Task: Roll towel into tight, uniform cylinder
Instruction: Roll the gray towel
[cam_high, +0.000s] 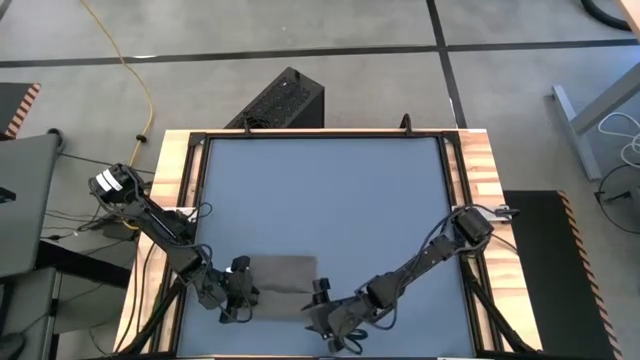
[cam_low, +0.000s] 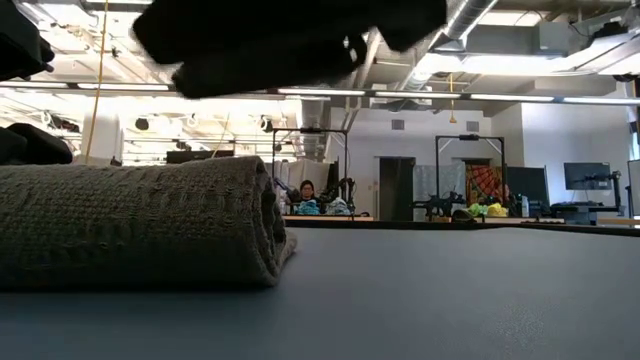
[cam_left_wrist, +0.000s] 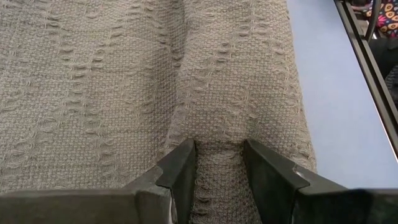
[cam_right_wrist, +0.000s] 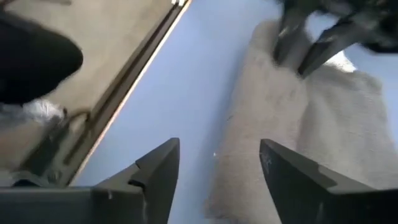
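Note:
The taupe towel (cam_high: 285, 283) lies near the table's near edge, partly rolled. In the low view its rolled part (cam_low: 140, 225) rests on the blue table top, with the roll's end (cam_low: 270, 220) facing the picture's right. My left gripper (cam_high: 243, 290) is at the towel's left end, shut on the cloth (cam_left_wrist: 217, 152). My right gripper (cam_high: 322, 302) stands open just off the towel's right near corner. Past its fingers the right wrist view shows the table and the towel (cam_right_wrist: 280, 118), with nothing between them. My left gripper pinches a raised ridge of the towel's cloth (cam_left_wrist: 217, 134) between its two fingers (cam_left_wrist: 181, 167), at the towel's left end. The fingers come from the table's left, slanting down, along the ridge. The towel lies on the table, slack. How many layers are pinched does not show.
A black frame (cam_high: 455, 200) and wooden strips (cam_high: 480, 170) border the blue table top. Free surface (cam_high: 320, 190) spreads over the far half. A black box (cam_high: 285, 100) stands on the floor beyond the far edge. A person (cam_low: 305, 190) sits far back in the room.

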